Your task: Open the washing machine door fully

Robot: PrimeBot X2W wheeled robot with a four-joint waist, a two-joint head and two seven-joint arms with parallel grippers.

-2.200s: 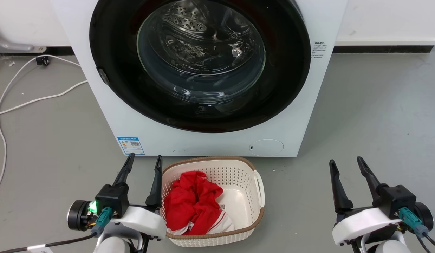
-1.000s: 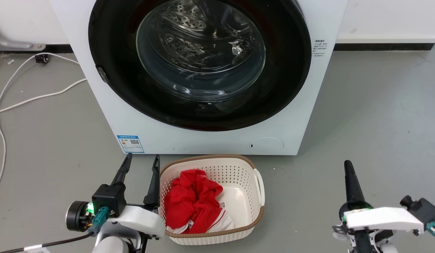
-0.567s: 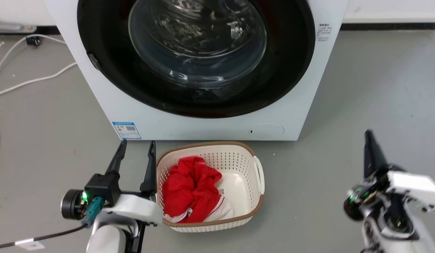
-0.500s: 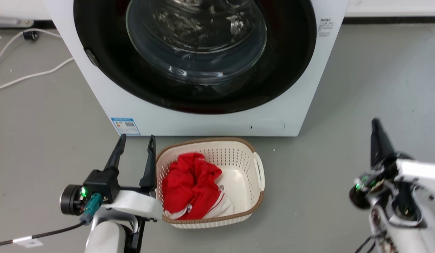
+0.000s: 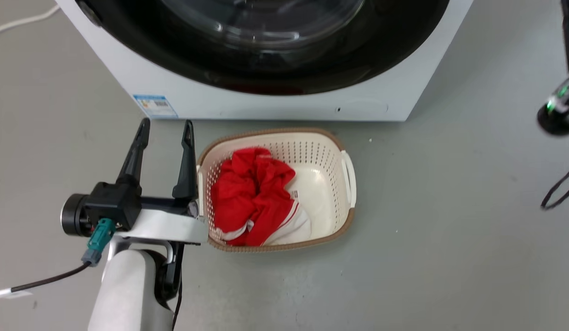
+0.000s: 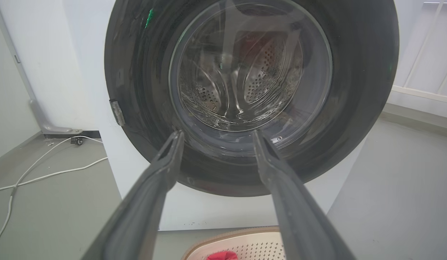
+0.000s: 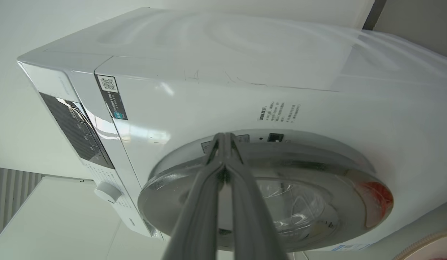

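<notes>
Careful, your right gripper is pinched together holding nothing, your left gripper spread wide and empty. Pinched fingers could slip off the washing machine door.

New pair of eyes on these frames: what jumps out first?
The glossy black washing machine door, slightly ajar, with its clear glass bowl, looms large in the left wrist view. On the floor before the washing machine sits a white basket with red cloth, the open left gripper beside it. The right gripper, closed, points at the door's rim.
</notes>
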